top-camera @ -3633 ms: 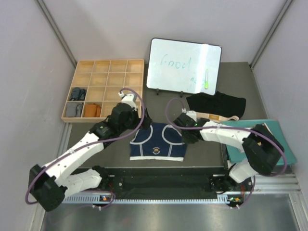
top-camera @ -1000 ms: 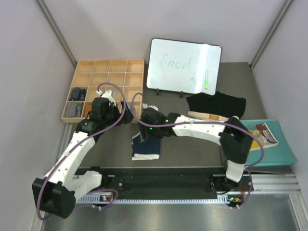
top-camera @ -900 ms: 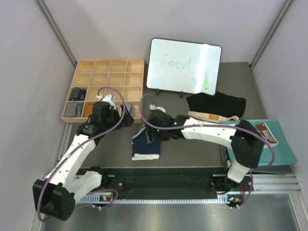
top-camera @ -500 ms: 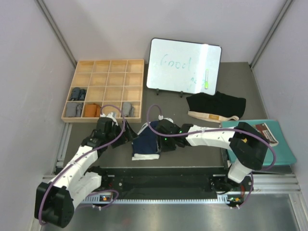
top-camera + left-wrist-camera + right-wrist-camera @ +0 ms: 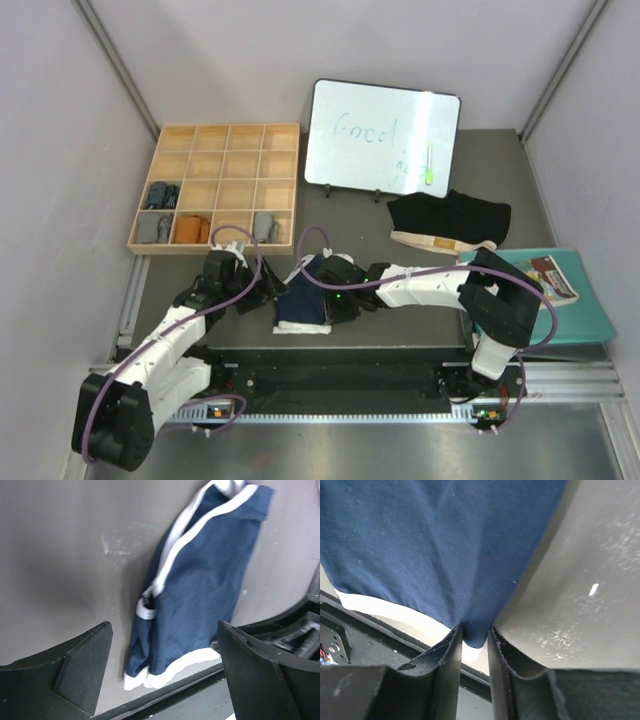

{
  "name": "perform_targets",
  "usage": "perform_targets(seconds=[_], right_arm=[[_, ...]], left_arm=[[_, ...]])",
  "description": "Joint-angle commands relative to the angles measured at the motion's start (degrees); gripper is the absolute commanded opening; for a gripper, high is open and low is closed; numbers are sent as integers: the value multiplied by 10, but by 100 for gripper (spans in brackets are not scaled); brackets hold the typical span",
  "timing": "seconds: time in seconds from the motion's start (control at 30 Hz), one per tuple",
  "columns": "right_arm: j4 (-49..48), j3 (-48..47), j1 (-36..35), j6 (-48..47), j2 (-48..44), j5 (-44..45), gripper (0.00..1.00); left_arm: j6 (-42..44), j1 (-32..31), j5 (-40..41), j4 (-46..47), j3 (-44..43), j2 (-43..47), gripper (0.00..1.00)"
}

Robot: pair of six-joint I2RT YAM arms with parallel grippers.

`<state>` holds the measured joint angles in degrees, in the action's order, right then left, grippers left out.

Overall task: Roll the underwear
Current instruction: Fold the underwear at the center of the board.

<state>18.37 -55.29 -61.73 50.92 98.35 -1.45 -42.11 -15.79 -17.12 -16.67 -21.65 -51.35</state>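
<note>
The navy underwear with white trim lies folded into a narrow strip near the table's front edge; it also fills the left wrist view. My right gripper pinches a navy corner of its near right edge, the jaws almost together on the cloth, and sits right of the strip. My left gripper hangs wide open just left of the strip, with nothing between its fingers. The black underwear with its beige waistband lies flat at the back right. A grey rolled piece sits in a tray cell.
A wooden compartment tray stands at the back left with rolled items in its left cells. A whiteboard leans at the back. A teal book lies at the right. The black front rail runs just below the cloth.
The left arm has come down and toward the near edge, and the right arm has moved mainly left. The right gripper has narrowed onto the navy cloth's corner. The left gripper has come from the tray to the strip's left side.
</note>
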Motion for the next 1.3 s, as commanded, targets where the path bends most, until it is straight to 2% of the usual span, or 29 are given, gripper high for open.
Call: perform_targets(seconds=[0.0, 0.23, 0.37, 0.57, 0.6, 0.63, 0.7, 0.73, 0.8, 1.03, 1.27], right_arm=[[-3, -21, -17, 13, 16, -2, 25], [3, -27, -20, 15, 26, -1, 24], [5, -30, -20, 14, 27, 1, 24], [5, -27, -19, 16, 28, 3, 24], [5, -27, -20, 17, 28, 3, 24], [5, -27, -20, 17, 28, 3, 24], [6, -28, -19, 17, 28, 4, 24], [6, -27, -20, 18, 28, 5, 24], [9, -28, -20, 18, 29, 7, 24], [11, -29, -20, 20, 28, 13, 24], [11, -30, -20, 20, 27, 13, 24]], left_arm=[[-3, -2, -2, 21, 18, -12, 88], [-3, -3, -26, 44, 40, -17, 86], [3, -6, -30, 45, 49, -19, 76], [8, -7, -39, 59, 64, -40, 50], [9, -8, -42, 63, 64, -43, 44], [11, -8, -41, 64, 63, -44, 33], [16, -8, -35, 55, 51, -41, 21], [20, -8, -31, 48, 44, -38, 8], [23, -9, -27, 29, 22, -31, 0], [15, -49, -5, -16, -58, -26, 0], [-8, -197, 88, -36, -145, -81, 0]])
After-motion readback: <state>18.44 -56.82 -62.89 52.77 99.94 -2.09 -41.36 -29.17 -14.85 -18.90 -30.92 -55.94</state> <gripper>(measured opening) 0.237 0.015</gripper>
